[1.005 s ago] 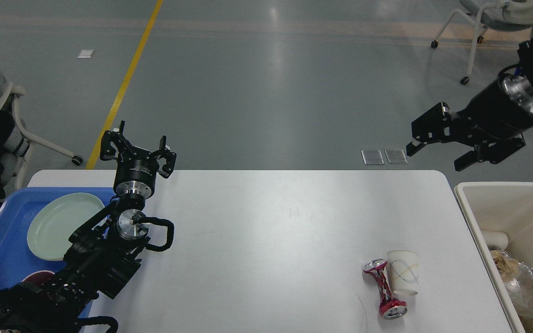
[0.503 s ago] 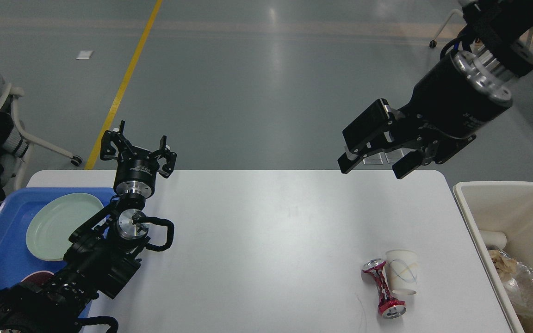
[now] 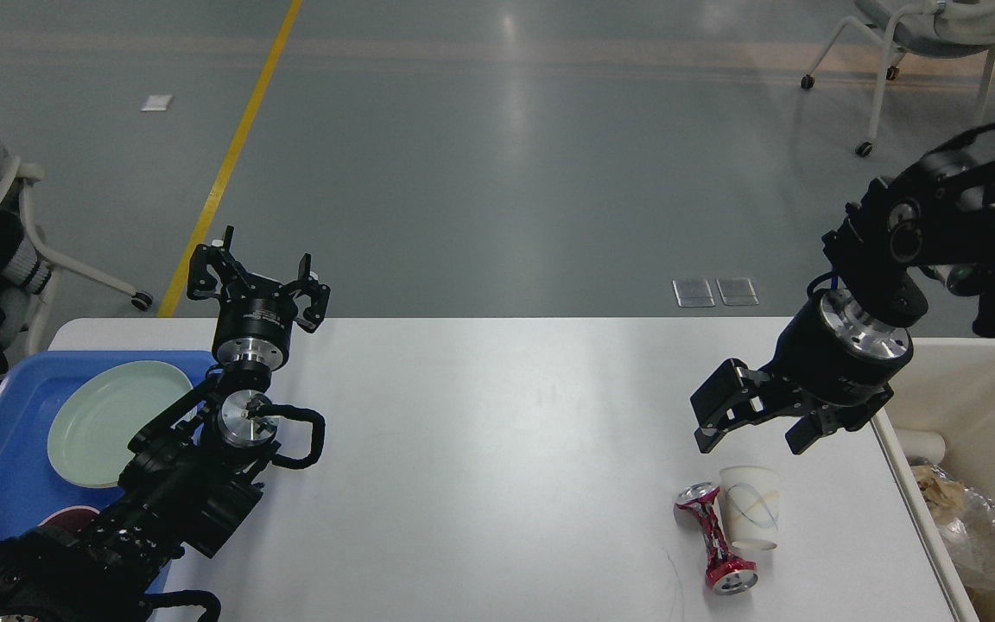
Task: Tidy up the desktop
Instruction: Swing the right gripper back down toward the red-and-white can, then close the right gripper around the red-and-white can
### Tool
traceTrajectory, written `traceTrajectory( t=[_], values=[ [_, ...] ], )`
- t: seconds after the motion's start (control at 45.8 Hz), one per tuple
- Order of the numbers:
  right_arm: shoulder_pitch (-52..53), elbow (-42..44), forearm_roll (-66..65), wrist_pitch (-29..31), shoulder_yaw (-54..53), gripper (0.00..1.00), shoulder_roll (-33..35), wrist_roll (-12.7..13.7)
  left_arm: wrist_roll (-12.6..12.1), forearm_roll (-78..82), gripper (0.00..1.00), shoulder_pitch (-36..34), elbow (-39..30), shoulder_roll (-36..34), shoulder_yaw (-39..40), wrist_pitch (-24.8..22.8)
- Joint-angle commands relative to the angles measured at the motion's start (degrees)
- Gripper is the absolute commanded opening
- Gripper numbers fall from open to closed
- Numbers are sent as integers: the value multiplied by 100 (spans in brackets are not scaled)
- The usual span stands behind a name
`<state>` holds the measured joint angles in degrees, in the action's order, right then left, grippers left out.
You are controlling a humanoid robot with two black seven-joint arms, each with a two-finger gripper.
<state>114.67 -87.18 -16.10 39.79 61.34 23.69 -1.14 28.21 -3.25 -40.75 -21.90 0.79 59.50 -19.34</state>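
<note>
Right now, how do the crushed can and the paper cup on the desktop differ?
The can is red and silver metal, crushed in at the middle; the paper cup is white with a thin swirl pattern and keeps its shape. The can lies on its side; the cup looks tipped over too, though its pose is hard to read. Both rest side by side near the desktop's right front, below the right gripper's open fingers.

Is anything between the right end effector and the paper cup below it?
Nothing visible. The right end effector hangs open just above the paper cup, with only bare desktop between them. The crushed can lies against the cup's left side, not in the path.
</note>
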Motion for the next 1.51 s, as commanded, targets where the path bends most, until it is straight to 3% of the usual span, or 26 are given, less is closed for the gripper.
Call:
traceTrajectory(
  t=[0.0,0.743,1.486],
  values=[
    [-550,52,-16,-401,71,100,-84,0,0,0,100,-3,1,0,0,0],
    [-2853,1106,-24,-1825,-8,100,-796,0,0,0,100,6,1,0,0,0],
    [-3820,2003,-156,-2133,-8,100,-1156,0,0,0,100,6,1,0,0,0]
  ],
)
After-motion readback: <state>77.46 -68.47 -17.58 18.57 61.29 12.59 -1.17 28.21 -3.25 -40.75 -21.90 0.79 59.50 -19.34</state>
